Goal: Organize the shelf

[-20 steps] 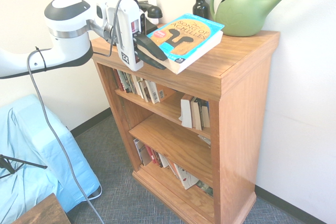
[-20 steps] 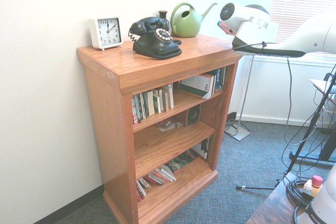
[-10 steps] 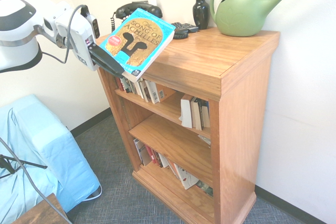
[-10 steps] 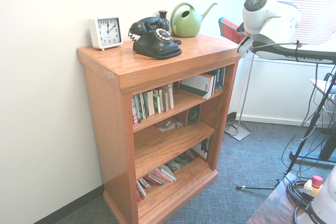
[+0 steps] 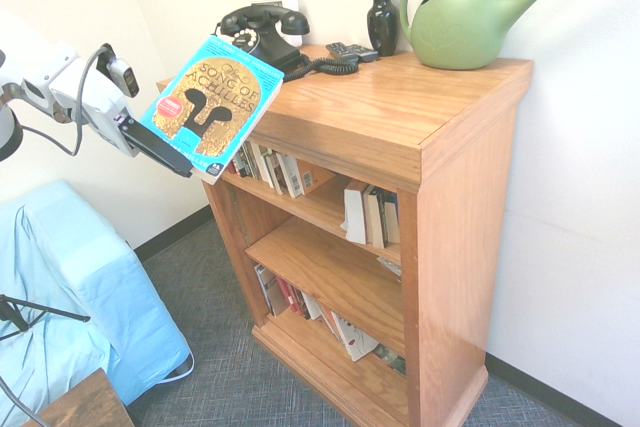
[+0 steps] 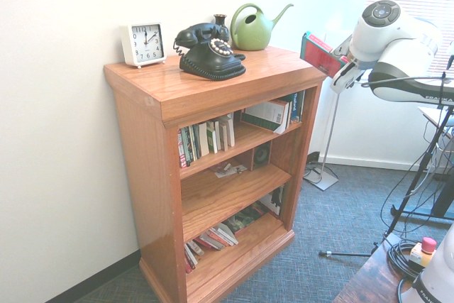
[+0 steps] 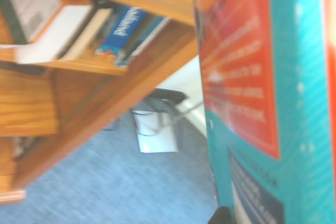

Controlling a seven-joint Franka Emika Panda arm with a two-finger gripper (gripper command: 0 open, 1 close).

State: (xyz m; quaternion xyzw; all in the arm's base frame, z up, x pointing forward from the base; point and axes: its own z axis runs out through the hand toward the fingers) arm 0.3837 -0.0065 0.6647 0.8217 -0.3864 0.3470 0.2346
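Observation:
The oak shelf (image 5: 400, 117) (image 6: 213, 90) has books on its upper and bottom inner levels. My gripper (image 5: 165, 152) is shut on a turquoise book (image 5: 212, 105) titled "Song of Achilles", held tilted in the air off the shelf's side, clear of the top board. In the second exterior view the book (image 6: 318, 53) shows its red back beside the shelf's right end, with the gripper (image 6: 340, 76) next to it. The wrist view is filled on one side by the book's back cover (image 7: 262, 93), with the shelf's side panel (image 7: 105, 108) and some shelved books (image 7: 126, 30) beyond.
On the top board stand a white clock (image 6: 143, 42), a black rotary phone (image 6: 208, 51) (image 5: 260, 29), a dark vase (image 5: 383, 17) and a green watering can (image 5: 470, 17) (image 6: 254, 28). A light-blue covered piece of furniture (image 5: 70, 297) sits below the arm. A dark wooden table corner (image 6: 369, 282) lies near the second camera.
The gripper has moved the book clear of the shelf's top board and carried it sideways away from the shelf, tilting it steeper. The phone is now uncovered in the first exterior view.

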